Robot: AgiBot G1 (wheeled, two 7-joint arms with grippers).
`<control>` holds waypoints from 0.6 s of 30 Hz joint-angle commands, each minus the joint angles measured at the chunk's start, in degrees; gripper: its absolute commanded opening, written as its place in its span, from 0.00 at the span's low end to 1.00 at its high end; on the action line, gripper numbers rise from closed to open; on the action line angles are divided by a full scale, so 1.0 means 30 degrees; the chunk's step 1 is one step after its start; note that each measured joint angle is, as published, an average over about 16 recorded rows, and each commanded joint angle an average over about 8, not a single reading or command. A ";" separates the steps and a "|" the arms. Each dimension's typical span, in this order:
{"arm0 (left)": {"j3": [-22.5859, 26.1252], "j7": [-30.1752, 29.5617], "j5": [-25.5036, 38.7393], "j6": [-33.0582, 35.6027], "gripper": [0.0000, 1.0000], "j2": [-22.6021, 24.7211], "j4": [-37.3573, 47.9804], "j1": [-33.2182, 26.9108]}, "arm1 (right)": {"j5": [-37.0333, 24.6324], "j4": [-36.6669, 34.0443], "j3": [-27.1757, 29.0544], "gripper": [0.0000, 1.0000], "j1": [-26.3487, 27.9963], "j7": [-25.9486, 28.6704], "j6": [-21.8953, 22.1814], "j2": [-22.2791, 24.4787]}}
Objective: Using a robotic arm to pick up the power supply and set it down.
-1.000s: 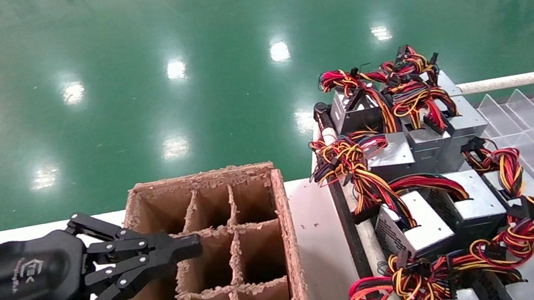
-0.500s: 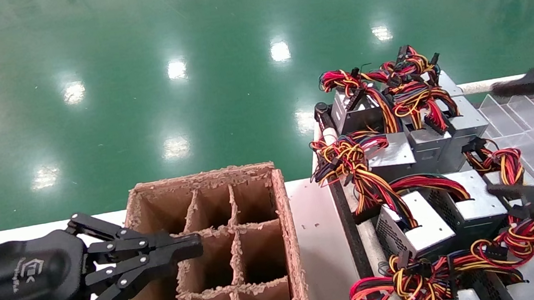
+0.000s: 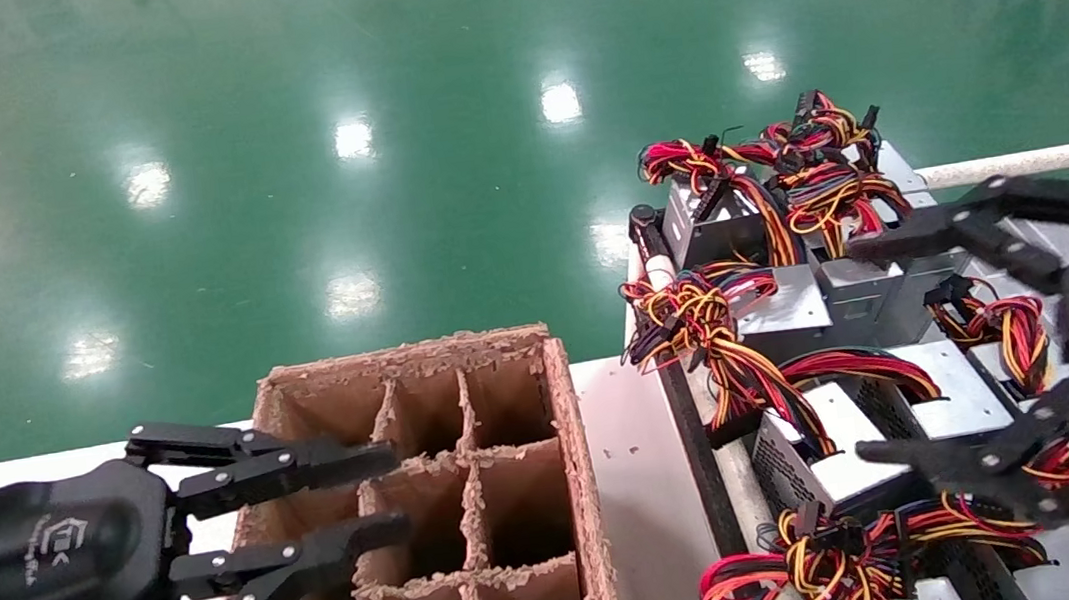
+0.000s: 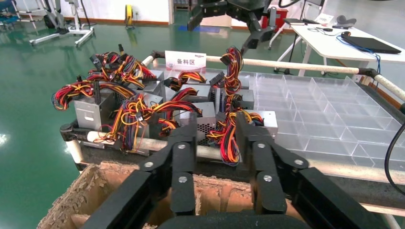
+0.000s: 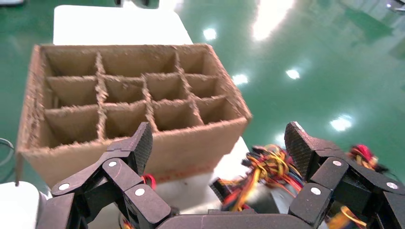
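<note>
The power supplies [image 3: 845, 466] sit in a crowded heap on the parts rack [image 3: 702, 442] in the right half of the head view, bare metal boxes with vented sides, each trailing a thick bundle of red, yellow, black and orange wiring [image 3: 698, 322]. None has been picked up yet.

The right gripper [image 3: 887, 347] hangs over the heap at the right edge of the head view, its fingers spread wide and holding nothing; one finger reaches over the upper boxes, the other over the box at lower centre-right. The left gripper [image 3: 390, 492] is at the lower left, partly open and empty, its tips over the near-left cells of the cardboard divider box [image 3: 580, 476].

By the look of them, these units will be heavy for their size and rigid, so the casing will not give under the fingers. The sheet metal is smooth and probably slippery, which argues for a firm squeeze across two flat opposite sides of the casing, well down from the top edge. The wiring is the awkward part: it is floppy, it drapes over neighbouring boxes, and the looms appear tangled together, so taking hold by the cables would likely drag a second unit along or let the box swing. The nearest box, at lower centre-right, seems the most exposed.
</note>
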 commanded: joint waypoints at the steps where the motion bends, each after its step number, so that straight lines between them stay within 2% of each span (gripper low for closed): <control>1: 0.0000 0.0000 0.0000 0.0000 1.00 0.0000 0.0000 0.0000 | 0.0047 -0.0044 0.0430 1.00 -0.0504 0.0044 -0.0096 -0.0384; 18: 0.0000 0.0000 0.0000 0.0000 1.00 0.0000 0.0000 0.0000 | 0.0452 -0.0428 0.4138 1.00 -0.4853 0.0426 -0.0924 -0.3703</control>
